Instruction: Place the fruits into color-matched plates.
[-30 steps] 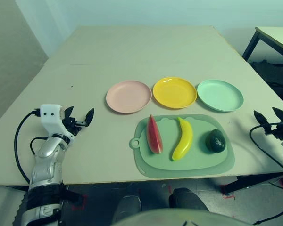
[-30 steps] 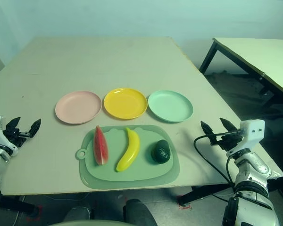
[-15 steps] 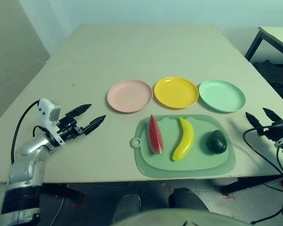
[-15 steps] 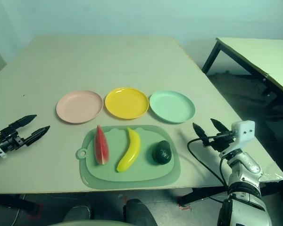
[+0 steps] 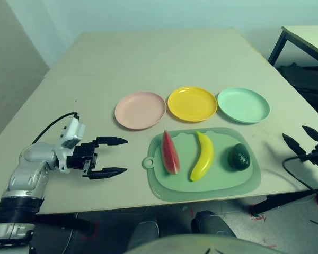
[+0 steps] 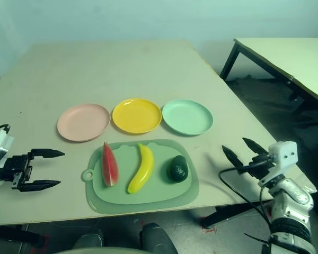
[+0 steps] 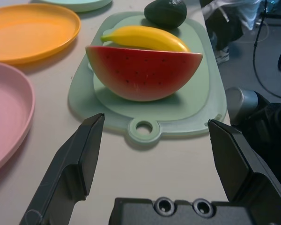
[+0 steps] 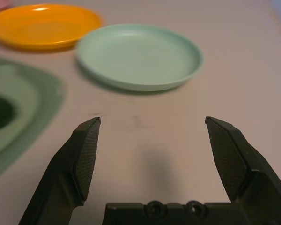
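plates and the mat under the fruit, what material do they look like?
The pink plate, yellow plate and mint plate look like smooth moulded plastic, with soft highlights on their rims. The green mat is thin, flat and matte, probably plastic or silicone.

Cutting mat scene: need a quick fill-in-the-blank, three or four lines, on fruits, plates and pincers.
1. The fruit nearest the left pincer is the ____.
2. The yellow plate sits between the pink plate and the ____ plate.
3. All three fruits lie on the ____.
4. Both the left and the right pincer are ____.

Missing words: watermelon wedge; mint green; cutting mat; open
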